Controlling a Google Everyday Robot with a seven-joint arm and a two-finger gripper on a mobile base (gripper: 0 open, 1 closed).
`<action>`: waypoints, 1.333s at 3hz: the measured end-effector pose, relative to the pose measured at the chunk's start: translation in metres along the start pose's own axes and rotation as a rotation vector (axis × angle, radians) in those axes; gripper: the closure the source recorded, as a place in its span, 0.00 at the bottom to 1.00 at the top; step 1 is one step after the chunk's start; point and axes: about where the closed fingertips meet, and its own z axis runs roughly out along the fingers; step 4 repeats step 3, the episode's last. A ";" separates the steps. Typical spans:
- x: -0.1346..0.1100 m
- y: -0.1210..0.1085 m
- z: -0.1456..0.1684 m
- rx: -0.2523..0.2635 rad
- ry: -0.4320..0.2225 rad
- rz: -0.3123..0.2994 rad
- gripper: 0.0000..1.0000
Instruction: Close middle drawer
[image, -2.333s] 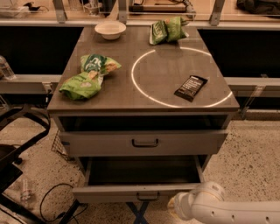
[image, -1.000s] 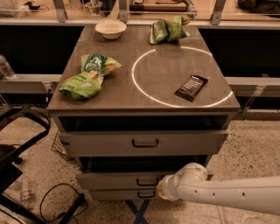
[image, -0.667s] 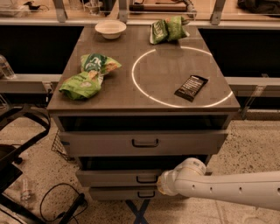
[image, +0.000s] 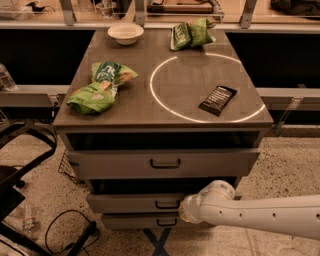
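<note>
Grey middle drawer (image: 125, 203) pushed in since earlier | hand (image: 184, 211) at its front | open or closed unclear

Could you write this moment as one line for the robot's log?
task: close middle drawer | gripper: at drawer front, right of handle | drawer: nearly shut

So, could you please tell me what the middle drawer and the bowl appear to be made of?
The middle drawer: probably painted grey metal, going by its flat matte front. The bowl: pale, smooth; ceramic or plastic, unclear. The gripper is at that drawer's front, right of its handle.
</note>
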 end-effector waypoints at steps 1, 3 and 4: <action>0.000 0.000 0.000 0.000 0.000 0.000 1.00; 0.003 -0.016 0.007 0.040 -0.025 -0.004 1.00; 0.003 -0.016 0.007 0.040 -0.025 -0.004 1.00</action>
